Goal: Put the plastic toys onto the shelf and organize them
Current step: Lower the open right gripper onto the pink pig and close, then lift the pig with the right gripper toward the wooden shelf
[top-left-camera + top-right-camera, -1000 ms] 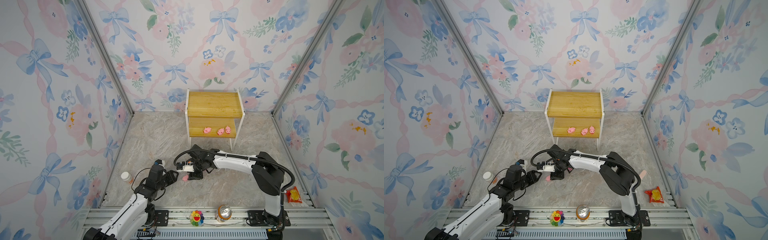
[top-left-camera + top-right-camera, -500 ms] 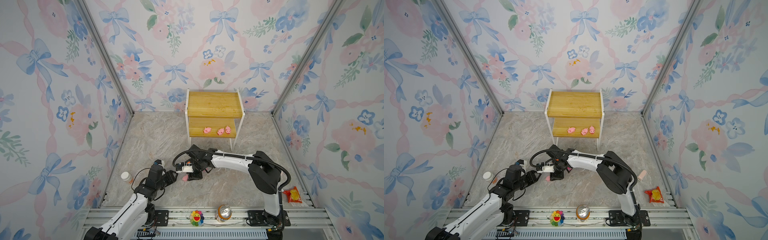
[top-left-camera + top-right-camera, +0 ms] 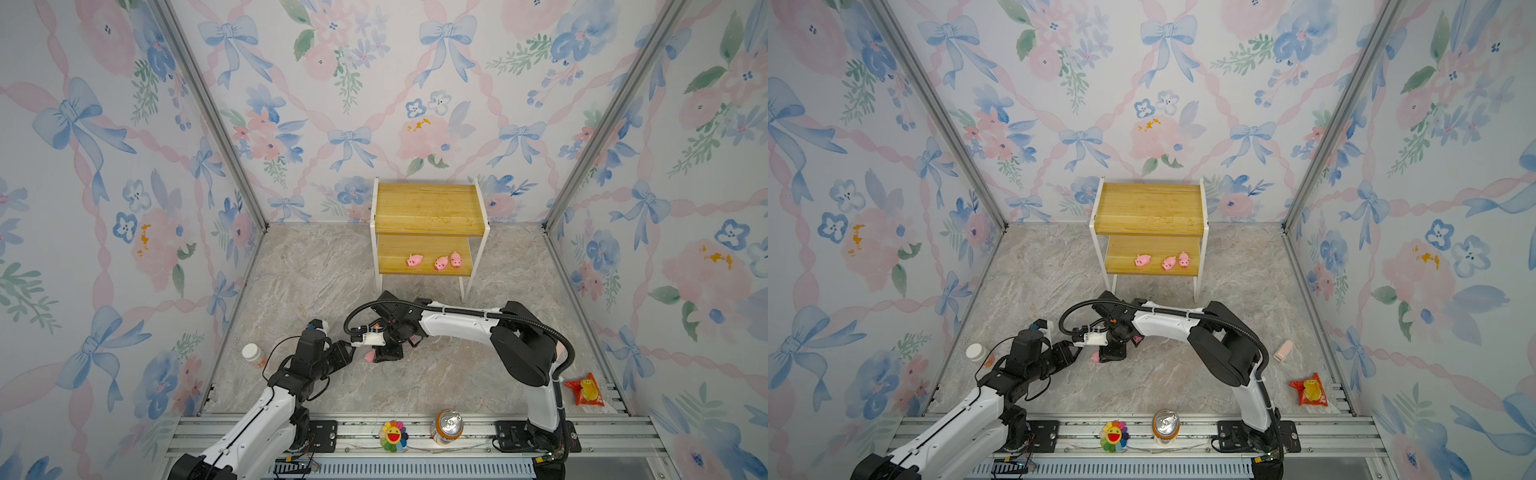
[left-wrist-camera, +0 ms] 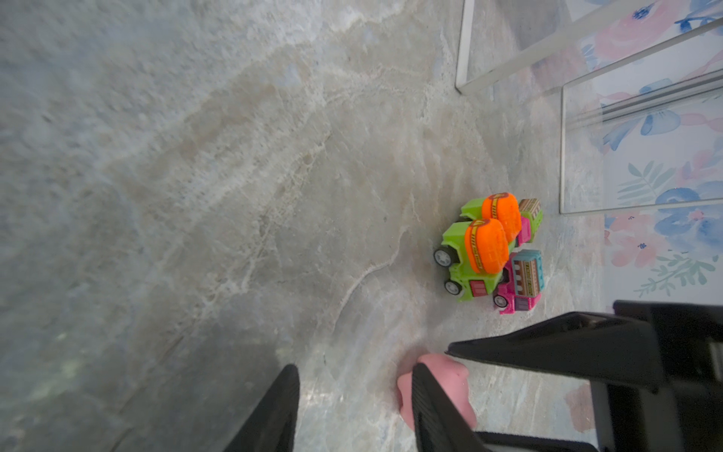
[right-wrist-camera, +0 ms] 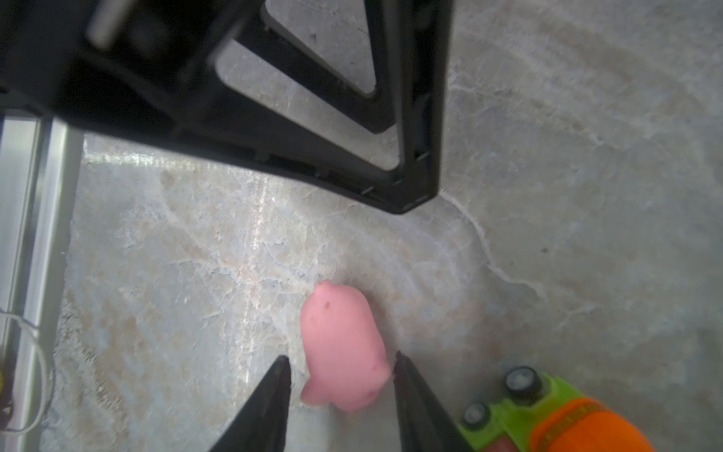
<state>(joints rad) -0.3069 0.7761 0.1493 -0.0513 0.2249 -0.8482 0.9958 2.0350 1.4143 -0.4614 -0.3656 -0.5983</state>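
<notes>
The shelf (image 3: 428, 203) (image 3: 1150, 203) stands at the back wall, with three pink pigs (image 3: 441, 262) on its lower board. A fourth pig (image 5: 344, 348) (image 3: 369, 356) lies on the floor between the fingertips of my open right gripper (image 5: 340, 368) (image 3: 384, 353), which has reached across the middle. My left gripper (image 4: 354, 371) (image 3: 349, 351) is open and empty, and the pig (image 4: 442, 375) sits just outside one of its fingers (image 4: 420, 375). Several trucks (image 4: 489, 242), green and pink, cluster on the floor beyond. One green truck (image 5: 528, 411) stands right beside the right gripper.
On the front rail stand a drink can (image 3: 449, 426) and a rainbow flower (image 3: 392, 434). A red snack packet (image 3: 586, 388) lies at the front right. A white-capped bottle (image 3: 251, 353) stands by the left wall, and a small pink piece (image 3: 1283, 350) lies on the right floor.
The right arm's elbow has drifted a little to the left while its gripper stays over the pig. The left arm has not moved.
</notes>
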